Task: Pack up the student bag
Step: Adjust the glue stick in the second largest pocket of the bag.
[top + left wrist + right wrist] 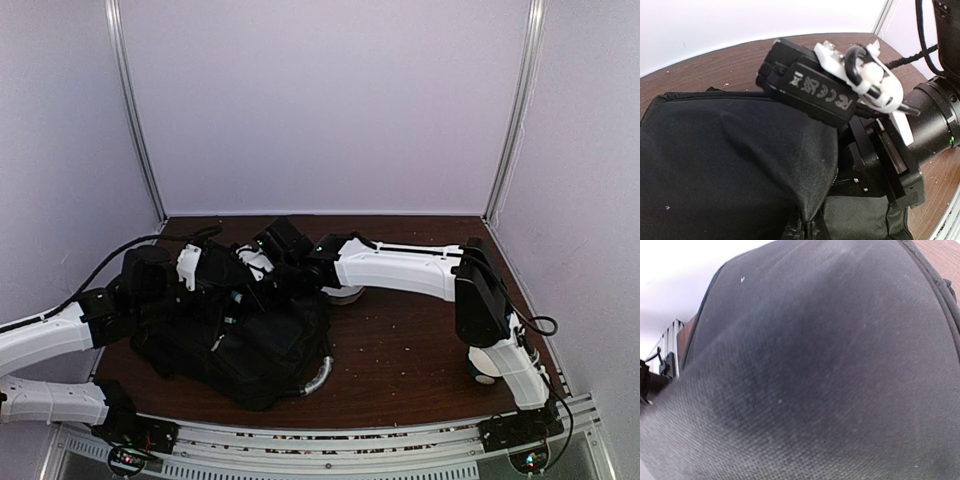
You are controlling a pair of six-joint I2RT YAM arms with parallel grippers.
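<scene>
The student bag [250, 350] is a big black fabric backpack lying on the left half of the table, its silvery curved handle [318, 378] at the near right. My left gripper [218, 278] is over the bag's far left part. In the left wrist view a fold of bag fabric [812, 220] beside a zip is gathered to a pinch at the bottom edge, so the jaws are shut on it. My right gripper [270, 265] presses onto the bag's far edge; its black body [880, 165] shows beside the fold. Bag fabric [815, 365] fills the right wrist view and hides the fingers.
The brown table [420, 350] is boxed in by white walls with metal posts at the back corners. A white round object [345, 293] lies under the right forearm. Small crumbs dot the table's right half. A metal rail [330, 440] runs along the near edge.
</scene>
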